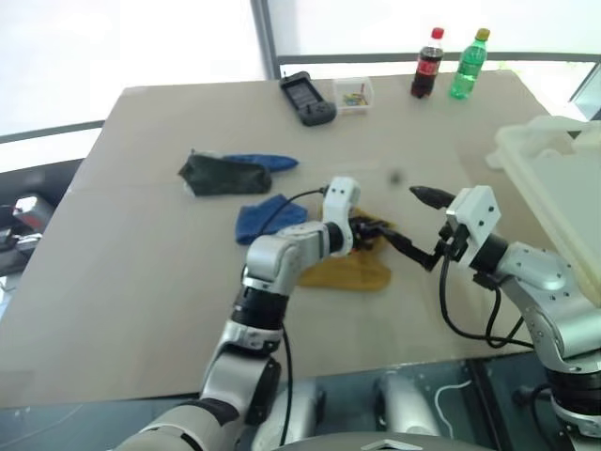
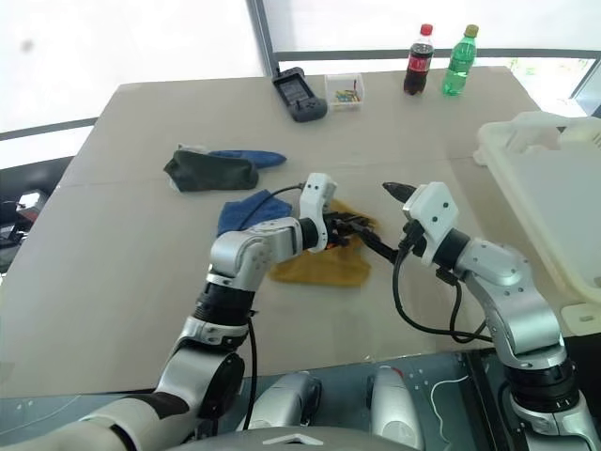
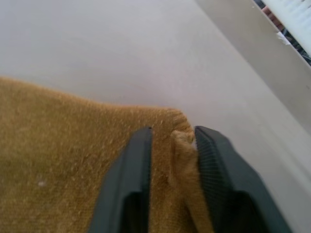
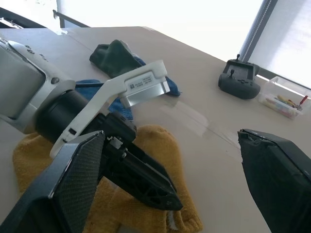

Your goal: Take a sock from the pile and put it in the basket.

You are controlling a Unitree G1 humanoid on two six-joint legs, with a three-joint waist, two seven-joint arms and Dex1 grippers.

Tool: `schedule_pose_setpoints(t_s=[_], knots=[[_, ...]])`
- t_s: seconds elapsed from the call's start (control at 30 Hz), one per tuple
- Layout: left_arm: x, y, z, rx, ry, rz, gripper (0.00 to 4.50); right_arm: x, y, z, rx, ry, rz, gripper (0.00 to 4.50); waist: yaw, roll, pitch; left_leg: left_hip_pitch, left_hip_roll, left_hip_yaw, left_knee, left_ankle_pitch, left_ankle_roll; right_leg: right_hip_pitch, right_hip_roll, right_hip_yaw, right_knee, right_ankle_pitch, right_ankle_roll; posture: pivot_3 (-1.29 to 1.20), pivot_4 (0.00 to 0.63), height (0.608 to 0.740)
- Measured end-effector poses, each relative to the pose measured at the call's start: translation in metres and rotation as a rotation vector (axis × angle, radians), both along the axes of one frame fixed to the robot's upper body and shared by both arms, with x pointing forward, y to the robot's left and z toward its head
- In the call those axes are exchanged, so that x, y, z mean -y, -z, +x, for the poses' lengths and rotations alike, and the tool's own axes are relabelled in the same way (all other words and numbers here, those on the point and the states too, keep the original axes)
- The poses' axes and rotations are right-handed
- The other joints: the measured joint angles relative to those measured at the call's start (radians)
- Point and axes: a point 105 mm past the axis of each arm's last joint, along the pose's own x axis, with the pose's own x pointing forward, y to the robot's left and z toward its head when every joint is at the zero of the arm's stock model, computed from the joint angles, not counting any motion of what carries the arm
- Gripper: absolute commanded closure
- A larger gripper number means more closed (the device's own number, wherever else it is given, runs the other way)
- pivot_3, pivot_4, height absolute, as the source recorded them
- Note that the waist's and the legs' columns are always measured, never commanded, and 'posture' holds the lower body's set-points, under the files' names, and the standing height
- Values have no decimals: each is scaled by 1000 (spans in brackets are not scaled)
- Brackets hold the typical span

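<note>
The left gripper [image 3: 171,160] is partly open around a fold of the yellow sock [image 1: 352,271] lying on the table [image 1: 141,235] beside the blue one [image 1: 268,218], the right gripper [image 1: 427,225] is hanging wide open nearby, and I reckon it should be clamping firmly before lifting toward the basket [image 1: 554,188].

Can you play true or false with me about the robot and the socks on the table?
1. The yellow sock is already in the basket. False: it lies on the table, with a fold of it between the left gripper fingers.
2. The right gripper is wide open. True.
3. Two bottles stand at the far edge of the table. True: a cola bottle and a green bottle.
4. The dark green sock is in the right gripper. False: it lies on the table, partly on a blue sock.
5. Another blue sock lies beside the yellow one. True.
</note>
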Motion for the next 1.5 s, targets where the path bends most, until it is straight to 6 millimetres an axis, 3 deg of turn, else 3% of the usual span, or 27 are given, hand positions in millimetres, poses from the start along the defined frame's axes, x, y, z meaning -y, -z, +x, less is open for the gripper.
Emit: schedule_pose_setpoints(t_s=[0.03,0.13,0.2,0.3,0.43,0.73,0.87,0.93,1.03,1.2,1.3,1.37,1.5], knots=[[-8,-5,-4,36,16,5,2126,-1,1,-1,-5,-6,-2,0,-6,0,0,0,0,0,0,0,0,0,0,0,0,0,0,0,150,740],[-61,-17,-24,155,69,105,2126,1,11,-5,-39,-12,-19,0,-23,1,0,1,1,1,-2,0,0,-1,0,1,1,0,0,0,150,740],[-76,-18,-33,175,103,149,2126,0,12,-5,-43,-18,-20,0,-18,1,0,2,1,0,-2,0,0,0,1,1,0,0,0,0,150,740],[-95,1,-55,135,192,241,2126,-2,17,-7,-51,-38,-23,0,-7,1,0,2,0,-1,-1,0,0,3,1,-1,-1,0,0,0,150,740],[-97,35,-71,71,267,332,2126,1,25,-5,-69,-35,-31,0,3,1,0,2,0,-1,-1,0,0,3,1,-1,-2,0,0,0,150,740],[-82,43,-92,74,430,329,2126,-3,33,-5,-73,-49,-59,0,7,2,-1,2,0,-1,-2,0,0,3,1,-1,-2,0,0,0,150,740],[-80,43,-99,69,479,299,2126,-6,44,7,-115,-31,-90,0,4,2,-1,3,0,-1,-2,0,0,3,1,0,-2,0,0,0,150,740],[-79,37,-91,88,431,255,2126,-11,45,17,-143,-14,-86,0,6,2,-1,2,0,-1,-1,0,0,3,1,-1,-1,0,0,0,150,740],[-82,12,-72,154,333,197,2126,-17,44,24,-171,1,-78,0,9,2,-1,1,0,-2,-1,0,0,2,1,-2,-2,0,0,0,150,740],[-72,-30,-14,292,87,157,2126,-18,55,44,-279,99,-79,0,10,1,-2,1,-2,-3,2,0,0,4,0,-3,-3,1,1,0,150,740],[-54,-24,14,288,-13,176,2126,-14,68,54,-345,170,-87,0,7,0,-2,0,-2,-2,1,0,0,3,0,-2,-4,1,1,0,150,740],[-39,-6,36,243,-82,223,2126,-12,77,61,-396,218,-81,0,6,0,-2,-1,-2,-2,1,0,0,2,0,-3,-4,1,1,0,150,740],[-40,12,56,222,-161,336,2101,-8,82,65,-421,248,-98,1319,-13,0,-2,-2,-2,-1,0,0,0,0,-2,-1,-3,1,1,0,150,740]])
